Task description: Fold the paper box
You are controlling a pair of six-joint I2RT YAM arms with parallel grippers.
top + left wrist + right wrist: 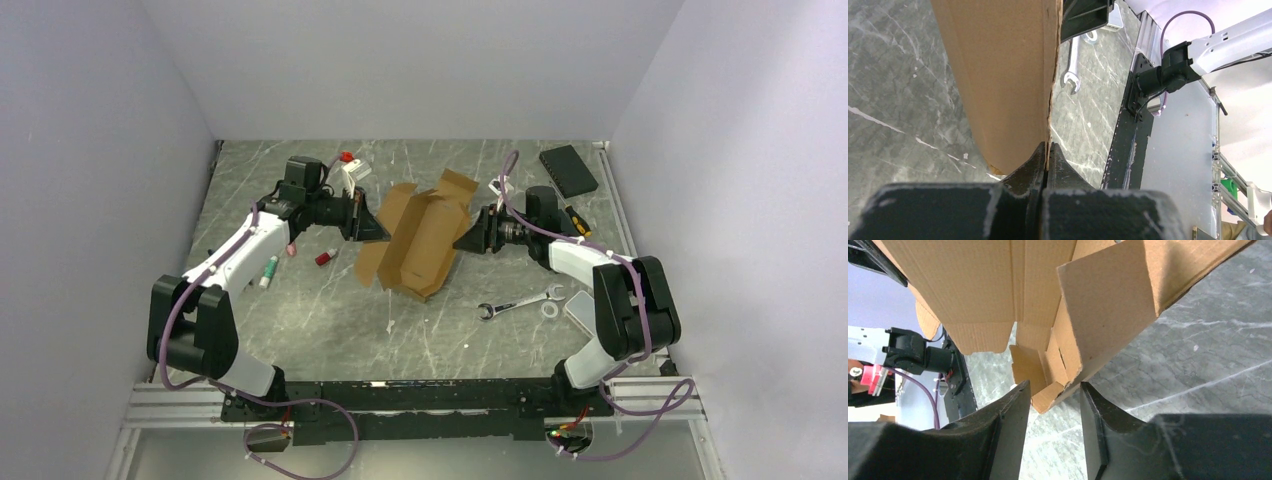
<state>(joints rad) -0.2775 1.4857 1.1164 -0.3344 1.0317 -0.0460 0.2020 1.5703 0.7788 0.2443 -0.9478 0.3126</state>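
The paper box [420, 238] is a plain brown cardboard sheet, part folded, with flaps standing up, held off the table in the middle. My left gripper [375, 232] is shut on its left edge; in the left wrist view the cardboard [1003, 75] runs between the closed fingertips [1048, 150]. My right gripper [465, 240] is open at the box's right side. In the right wrist view a folded corner of the box [1058, 390] hangs between the two spread fingers, touching neither that I can tell.
A wrench [520, 302] lies on the table to the right front of the box. A black flat pad [568, 170] and a screwdriver [572, 215] lie at the back right. Small items, a marker [270, 270] and a red piece [326, 258], lie at the left.
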